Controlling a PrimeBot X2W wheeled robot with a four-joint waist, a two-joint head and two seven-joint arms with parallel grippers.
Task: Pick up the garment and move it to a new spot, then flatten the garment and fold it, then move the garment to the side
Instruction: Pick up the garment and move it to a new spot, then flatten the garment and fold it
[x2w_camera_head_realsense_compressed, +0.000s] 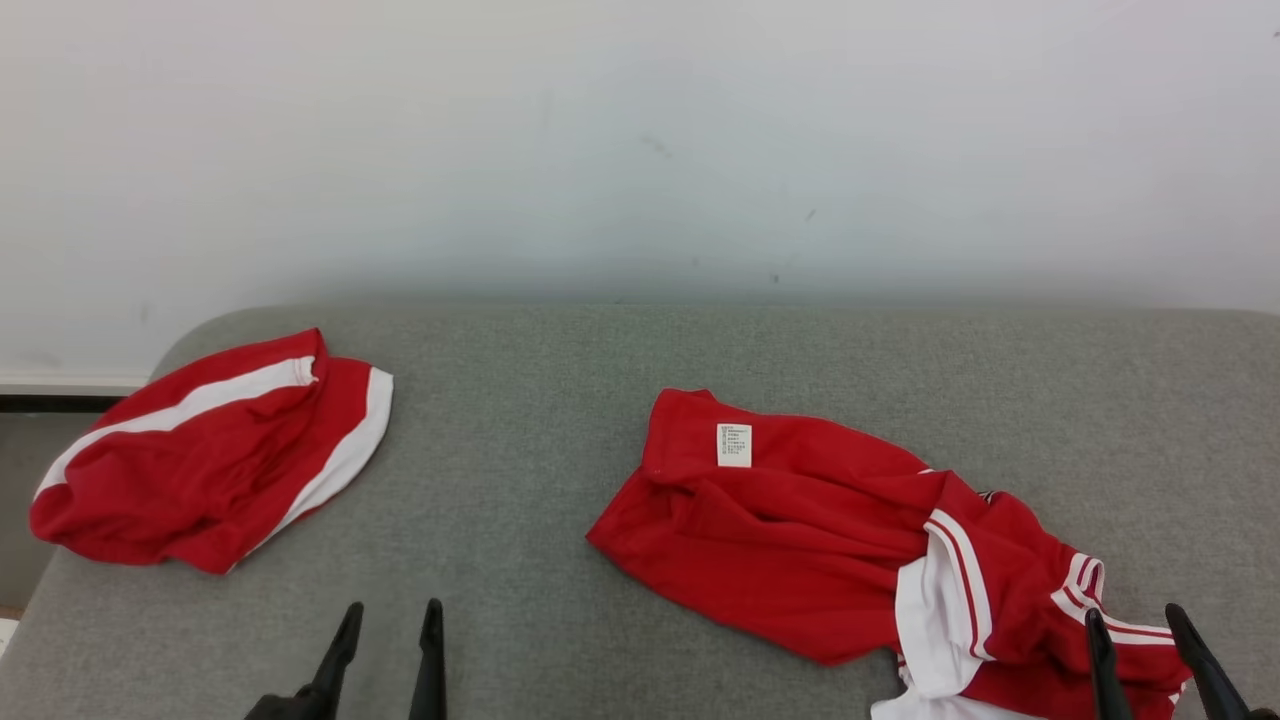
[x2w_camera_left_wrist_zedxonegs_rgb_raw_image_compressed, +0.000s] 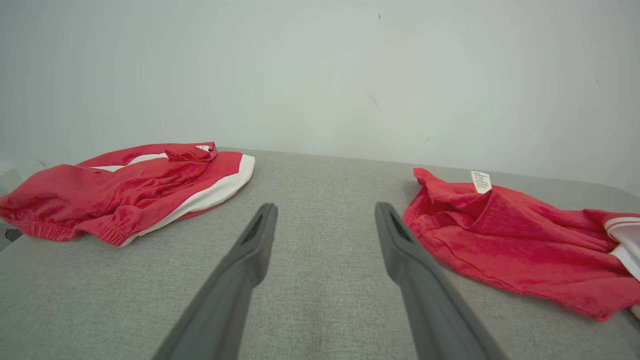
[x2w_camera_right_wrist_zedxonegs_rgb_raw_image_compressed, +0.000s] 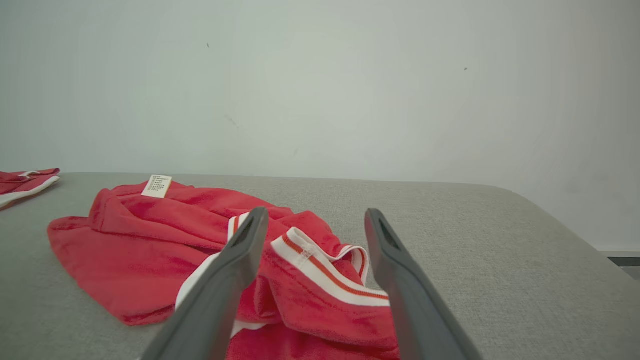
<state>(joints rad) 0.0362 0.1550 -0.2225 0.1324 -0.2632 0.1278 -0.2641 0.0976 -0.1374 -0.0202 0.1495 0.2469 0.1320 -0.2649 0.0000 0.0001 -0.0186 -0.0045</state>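
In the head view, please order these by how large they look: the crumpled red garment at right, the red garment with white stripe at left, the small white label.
1. crumpled red garment with striped white trim, at right: largest.
2. red garment with a white stripe, at left: smaller.
3. small white rectangular label: smallest.

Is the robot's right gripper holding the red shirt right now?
No, the right gripper has its jaws spread wide apart over the crumpled red garment, and no cloth is pinched between them.

Head downward, wrists low, forward, sharing labelled garment (x2w_camera_head_realsense_compressed: 800, 540)
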